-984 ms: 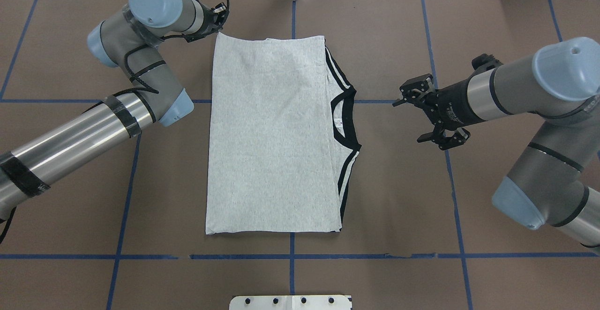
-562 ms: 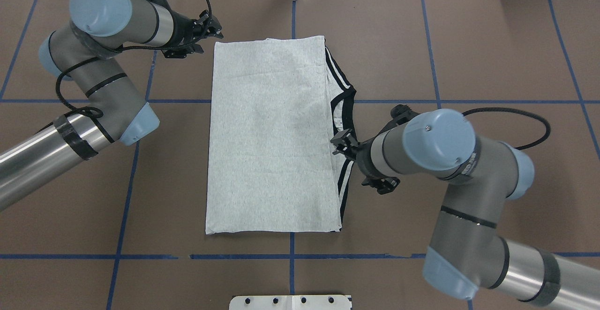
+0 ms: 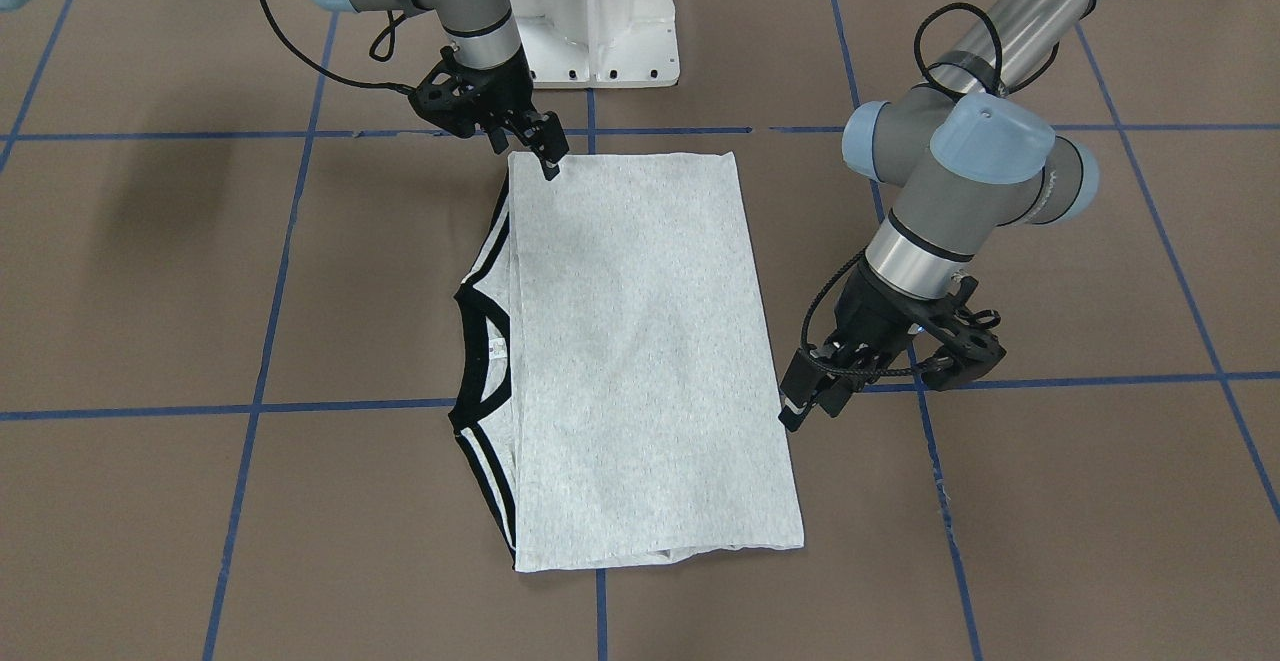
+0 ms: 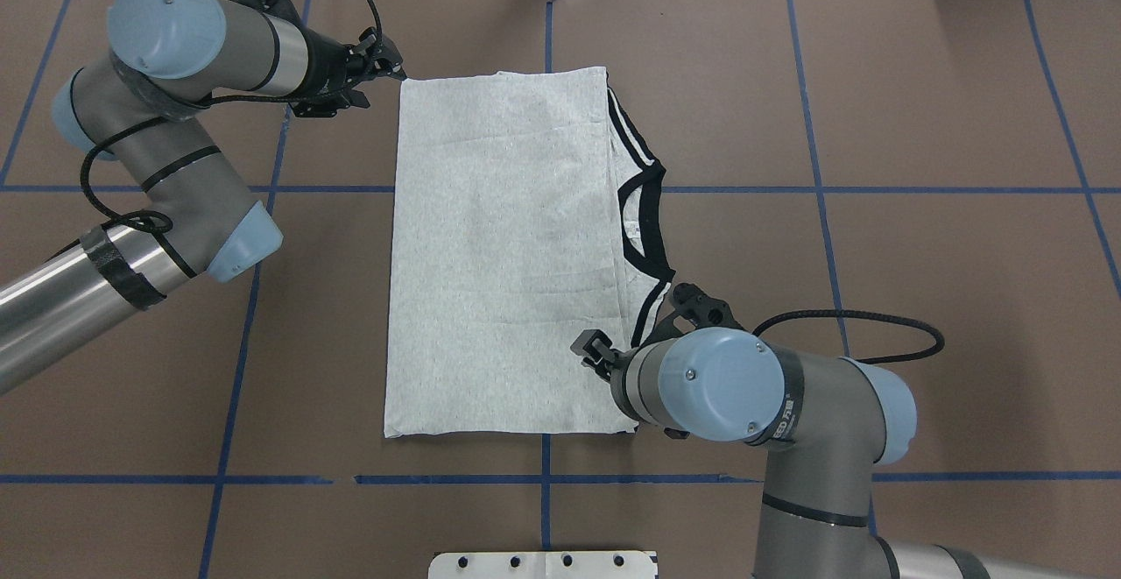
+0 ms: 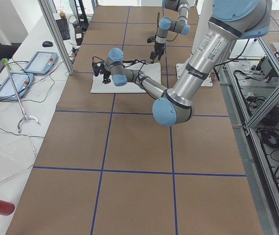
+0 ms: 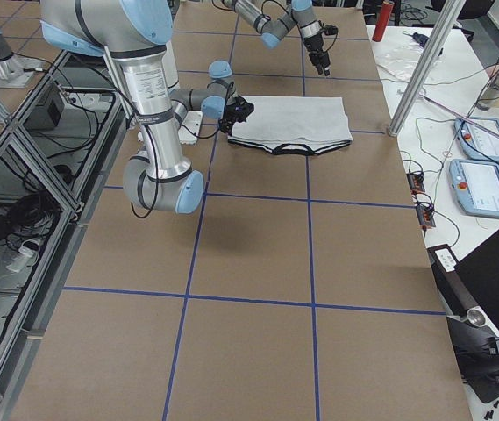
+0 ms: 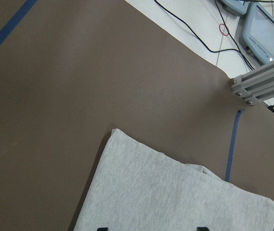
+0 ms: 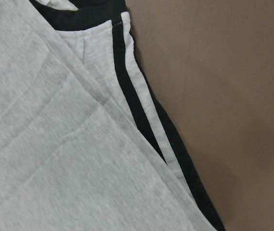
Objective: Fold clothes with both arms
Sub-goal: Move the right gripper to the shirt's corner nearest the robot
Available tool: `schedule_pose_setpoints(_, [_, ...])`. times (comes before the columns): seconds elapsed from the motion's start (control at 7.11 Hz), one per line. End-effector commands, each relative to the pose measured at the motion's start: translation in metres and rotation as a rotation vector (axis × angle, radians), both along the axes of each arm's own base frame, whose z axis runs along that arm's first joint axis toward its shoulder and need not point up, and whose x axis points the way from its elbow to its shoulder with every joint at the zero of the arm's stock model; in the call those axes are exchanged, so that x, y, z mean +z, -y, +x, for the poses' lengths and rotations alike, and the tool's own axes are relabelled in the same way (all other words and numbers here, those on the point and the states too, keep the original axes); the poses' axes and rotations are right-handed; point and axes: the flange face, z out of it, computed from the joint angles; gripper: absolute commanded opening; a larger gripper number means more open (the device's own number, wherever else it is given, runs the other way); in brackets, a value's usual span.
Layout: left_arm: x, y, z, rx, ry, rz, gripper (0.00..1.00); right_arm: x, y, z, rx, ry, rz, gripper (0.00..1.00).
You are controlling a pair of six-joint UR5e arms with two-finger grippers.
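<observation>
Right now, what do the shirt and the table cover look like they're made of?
T-shirt: soft matte knit, probably cotton jersey; heathered grey flecks, limp creases. Table cover: matte brown sheet, maybe paper or felt; flat, no sheen, blue tape lines on it.

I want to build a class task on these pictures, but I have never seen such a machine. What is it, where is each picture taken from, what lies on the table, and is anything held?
It is a robot with a left arm and a right arm, each ending in two fingers. One camera looks down from behind the robot, one faces it across the table, two stand at the table's ends, and one sits on each wrist. On the brown table lies a folded grey T-shirt with a black collar. The left fingers, spread apart, are at its far corner. The right fingers are by its near striped corner, open or shut I cannot tell. The shirt lies flat and nothing looks held.
</observation>
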Motion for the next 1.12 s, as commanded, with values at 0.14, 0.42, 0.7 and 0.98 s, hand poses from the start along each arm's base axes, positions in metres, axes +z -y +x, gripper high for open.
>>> schedule_pose_setpoints(0.14, [0.003, -0.002, -0.002, -0.003, 0.001, -0.002, 0.69, 0.019, -0.011, -0.019, -0.015, -0.039, -0.003, 1.00])
schedule_pose_setpoints(0.42, [0.004, -0.002, -0.002, -0.003, 0.001, -0.002, 0.69, 0.021, -0.014, -0.023, -0.018, -0.043, -0.008, 0.81])
schedule_pose_setpoints(0.7, [0.003, -0.002, -0.002, -0.003, 0.001, -0.002, 0.69, 0.027, -0.014, -0.026, 0.003, -0.051, -0.035, 0.25])
schedule_pose_setpoints(0.98, [0.012, -0.008, -0.006, -0.003, 0.006, -0.006, 0.69, 0.026, -0.014, -0.026, 0.002, -0.048, -0.036, 0.00])
